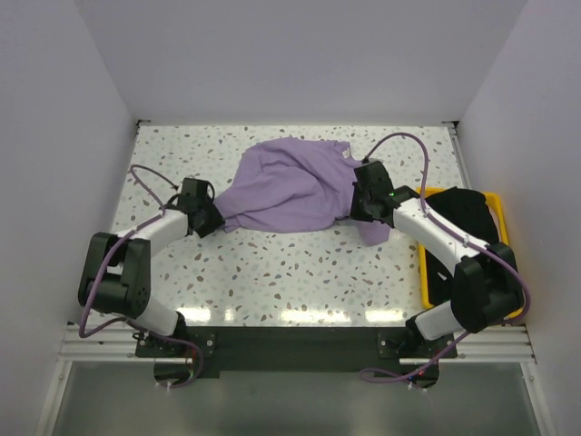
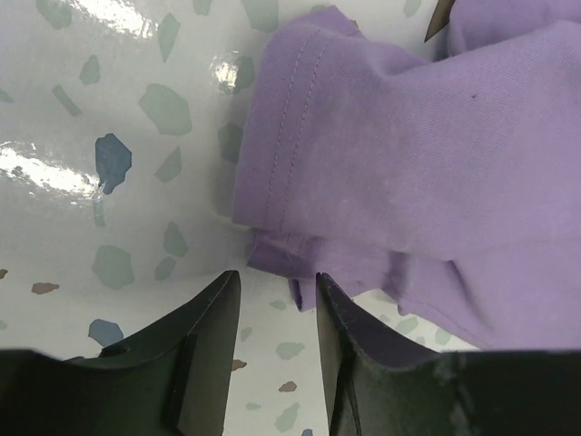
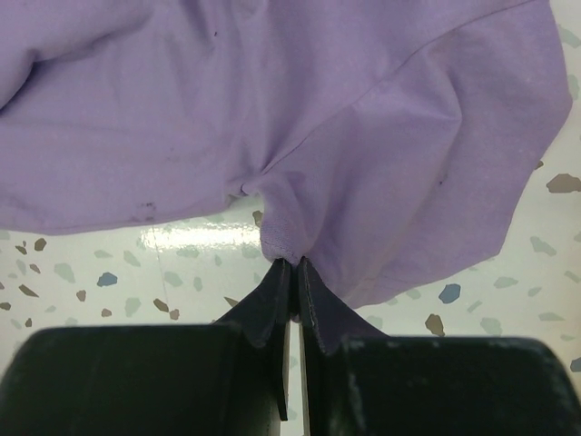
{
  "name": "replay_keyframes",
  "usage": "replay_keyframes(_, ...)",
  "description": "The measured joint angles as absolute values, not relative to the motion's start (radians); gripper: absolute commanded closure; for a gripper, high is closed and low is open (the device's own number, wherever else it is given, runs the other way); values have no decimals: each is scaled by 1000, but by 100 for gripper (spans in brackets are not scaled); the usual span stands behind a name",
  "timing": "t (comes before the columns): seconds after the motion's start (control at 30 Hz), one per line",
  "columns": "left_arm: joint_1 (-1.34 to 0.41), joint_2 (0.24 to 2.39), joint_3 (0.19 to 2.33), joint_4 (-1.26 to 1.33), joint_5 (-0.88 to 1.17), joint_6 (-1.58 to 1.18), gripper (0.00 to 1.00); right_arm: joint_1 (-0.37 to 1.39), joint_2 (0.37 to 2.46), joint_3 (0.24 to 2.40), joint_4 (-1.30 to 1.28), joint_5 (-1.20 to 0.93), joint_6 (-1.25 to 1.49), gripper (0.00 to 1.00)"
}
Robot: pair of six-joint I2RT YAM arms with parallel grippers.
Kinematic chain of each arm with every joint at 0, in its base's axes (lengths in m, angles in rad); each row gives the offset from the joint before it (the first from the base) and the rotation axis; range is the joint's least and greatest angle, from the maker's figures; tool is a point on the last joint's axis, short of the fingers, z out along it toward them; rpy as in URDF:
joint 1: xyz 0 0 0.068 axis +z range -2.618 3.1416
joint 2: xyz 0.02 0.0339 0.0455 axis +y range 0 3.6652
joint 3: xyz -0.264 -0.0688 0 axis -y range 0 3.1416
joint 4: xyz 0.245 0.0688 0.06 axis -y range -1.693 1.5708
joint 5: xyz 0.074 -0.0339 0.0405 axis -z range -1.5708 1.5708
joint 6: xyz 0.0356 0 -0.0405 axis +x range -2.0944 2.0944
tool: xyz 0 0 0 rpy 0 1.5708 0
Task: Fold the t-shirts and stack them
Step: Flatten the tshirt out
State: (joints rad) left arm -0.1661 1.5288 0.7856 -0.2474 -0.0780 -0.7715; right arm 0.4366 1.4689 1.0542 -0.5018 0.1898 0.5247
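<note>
A lavender t-shirt [image 1: 290,186] lies crumpled at the back middle of the speckled table. My left gripper [image 1: 218,221] is at its left edge; in the left wrist view the gripper [image 2: 277,282] is open, the shirt's hemmed edge [image 2: 300,154] just beyond the fingertips, with a small corner of cloth between the jaws. My right gripper [image 1: 356,211] is at the shirt's right side; in the right wrist view the gripper [image 3: 295,265] is shut on a pinch of the lavender cloth [image 3: 300,136]. A black t-shirt [image 1: 467,218] lies in the yellow bin.
The yellow plastic bin [image 1: 425,272] stands at the table's right edge beside my right arm. White walls enclose the table on the left, back and right.
</note>
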Motion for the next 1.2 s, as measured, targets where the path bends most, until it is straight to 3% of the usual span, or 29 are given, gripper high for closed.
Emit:
replay_keyframes(0.3, -166, 1585, 804, -228, -79, -786, 72, 437, 1469, 1054, -501, 191, 525, 96)
replay_keyframes(0.53, -166, 1605, 868, -236, -96, -780, 100, 437, 1468, 1054, -505, 191, 524, 100)
replay_keyframes(0.9, -158, 1606, 1227, -373, -176, -682, 100, 437, 1450, 1088, -567, 220, 513, 100)
replay_keyframes(1.2, -83, 1512, 1427, -480, -184, -602, 100, 437, 1285, 1134, -654, 239, 508, 100)
